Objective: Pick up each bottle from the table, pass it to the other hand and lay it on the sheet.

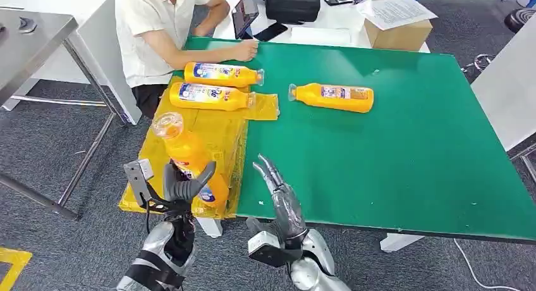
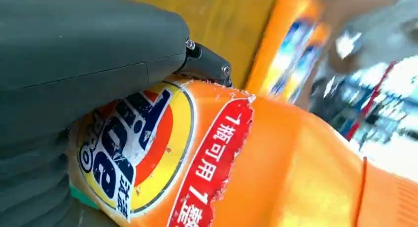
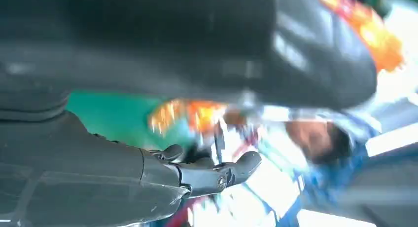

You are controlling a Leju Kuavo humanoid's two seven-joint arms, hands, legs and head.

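My left hand [image 1: 180, 186] grips an orange bottle [image 1: 189, 157] above the near part of the yellow sheet [image 1: 224, 142], its clear cap pointing up and away from me. In the left wrist view the bottle's label [image 2: 133, 148] sits right against my thumb [image 2: 88, 54]. My right hand [image 1: 282, 199] is open with fingers stretched out over the near edge of the green table [image 1: 392, 145], a little right of the held bottle. Two orange bottles [image 1: 221, 74] [image 1: 212, 96] lie on the sheet's far end. Another orange bottle [image 1: 333, 96] lies on the table.
A person in a white shirt [image 1: 148, 31] sits at the far left corner, a hand [image 1: 243, 50] resting on the table. A cardboard box [image 1: 398, 31] and black devices stand behind the table. A metal table [image 1: 31, 38] stands to the left.
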